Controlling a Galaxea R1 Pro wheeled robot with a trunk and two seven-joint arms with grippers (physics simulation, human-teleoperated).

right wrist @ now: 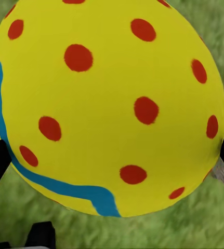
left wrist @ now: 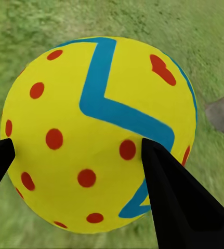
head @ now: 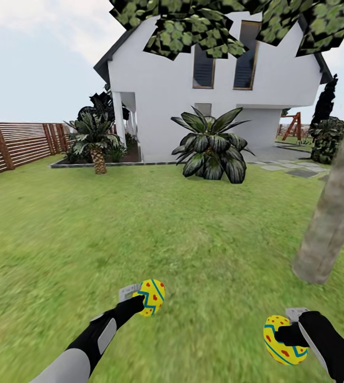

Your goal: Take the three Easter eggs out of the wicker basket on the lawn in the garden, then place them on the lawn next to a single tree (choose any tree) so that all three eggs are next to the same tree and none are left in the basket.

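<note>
Eggs sit in both claws above the lawn [head: 140, 229], the left gripper [head: 140, 303] squeezing one Easter egg [head: 152, 296] at six o'clock and the right gripper [head: 288, 334] squeezing another egg [head: 279, 343] at five o'clock, near the tree [head: 334, 213] trunk at three o'clock.

No writing, label, brand, number or sign can be read anywhere in these pictures. The only markings are painted patterns: the Easter egg [head: 152, 297] clamped in the left gripper [head: 140, 302] bears a blue zigzag stripe and red dots on yellow, and the second Easter egg [head: 281, 340] clamped in the right gripper [head: 289, 335] bears the same kind of stripe and dots. Neither pattern forms letters or figures.
</note>
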